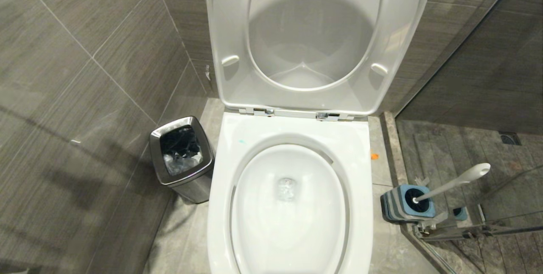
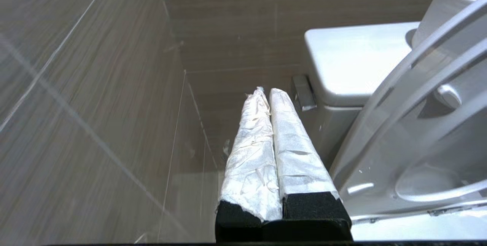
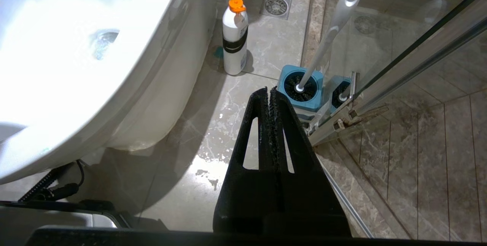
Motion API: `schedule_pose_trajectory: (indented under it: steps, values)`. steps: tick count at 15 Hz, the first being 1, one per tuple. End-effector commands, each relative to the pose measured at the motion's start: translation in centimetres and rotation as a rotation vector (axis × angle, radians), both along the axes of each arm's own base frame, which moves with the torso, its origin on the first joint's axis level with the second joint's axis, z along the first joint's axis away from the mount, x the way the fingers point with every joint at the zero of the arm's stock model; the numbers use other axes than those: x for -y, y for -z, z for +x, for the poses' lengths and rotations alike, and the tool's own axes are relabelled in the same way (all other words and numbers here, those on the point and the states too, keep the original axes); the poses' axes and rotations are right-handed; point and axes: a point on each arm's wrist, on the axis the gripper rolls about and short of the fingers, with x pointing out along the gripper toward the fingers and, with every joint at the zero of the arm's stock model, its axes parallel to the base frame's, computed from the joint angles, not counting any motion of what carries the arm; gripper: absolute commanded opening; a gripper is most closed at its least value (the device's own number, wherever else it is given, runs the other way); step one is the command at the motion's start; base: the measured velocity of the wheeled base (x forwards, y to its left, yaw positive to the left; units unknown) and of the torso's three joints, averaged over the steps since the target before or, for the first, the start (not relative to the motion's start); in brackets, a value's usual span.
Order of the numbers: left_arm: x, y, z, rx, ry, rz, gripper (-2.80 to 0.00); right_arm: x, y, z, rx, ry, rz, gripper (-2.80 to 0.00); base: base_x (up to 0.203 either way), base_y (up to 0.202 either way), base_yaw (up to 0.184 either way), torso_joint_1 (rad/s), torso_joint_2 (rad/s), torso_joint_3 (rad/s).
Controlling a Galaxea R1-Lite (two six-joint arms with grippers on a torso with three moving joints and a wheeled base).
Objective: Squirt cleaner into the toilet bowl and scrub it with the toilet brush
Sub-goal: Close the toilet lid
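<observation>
Still docked, toilet brush (image 1: 449,185) handle tilted rightward.

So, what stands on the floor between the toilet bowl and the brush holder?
In the right wrist view, a white bottle with an orange cap; otherwise bare floor tile.

Bright overhead light; the toilet bowl (image 3: 57,59) glares white beside the right arm, a soft shadow lies on the raised lid (image 1: 314,32), and all is sharp.
</observation>
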Motion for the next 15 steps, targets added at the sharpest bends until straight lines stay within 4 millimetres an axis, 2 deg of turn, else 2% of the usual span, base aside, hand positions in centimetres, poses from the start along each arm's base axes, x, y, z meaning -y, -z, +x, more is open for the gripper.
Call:
schedule_pose_trajectory:
  steps: [1, 5, 8, 11, 15]
  values:
    - [-0.4, 0.9, -2.3, -0.014, -0.028, -0.006, -2.80, 0.0, 0.0, 0.0, -0.001, -0.001, -0.001, -2.80, 0.000, 0.000, 0.000, 0.000, 0.00, 0.000]
    - [-0.6, 6.2, -3.3, -0.153, -0.053, 0.002, -2.80, 0.0, 0.0, 0.0, -0.002, -0.001, -0.001, -2.80, 0.000, 0.000, 0.000, 0.000, 0.00, 0.000]
    - [-1.0, 9.5, -5.2, -0.197, -0.075, -0.004, -2.80, 0.0, 0.0, 0.0, -0.002, -0.001, 0.000, -2.80, 0.000, 0.000, 0.000, 0.000, 0.00, 0.000]
    - [-1.4, 12.0, -7.7, -0.216, -0.087, -0.028, -2.80, 0.0, 0.0, 0.0, 0.000, -0.001, -0.001, -2.80, 0.000, 0.000, 0.000, 0.000, 0.00, 0.000]
    - [-1.8, 13.5, -10.5, -0.170, -0.085, -0.042, -2.80, 0.0, 0.0, 0.0, -0.002, -0.001, -0.001, -2.80, 0.000, 0.000, 0.000, 0.000, 0.00, 0.000]
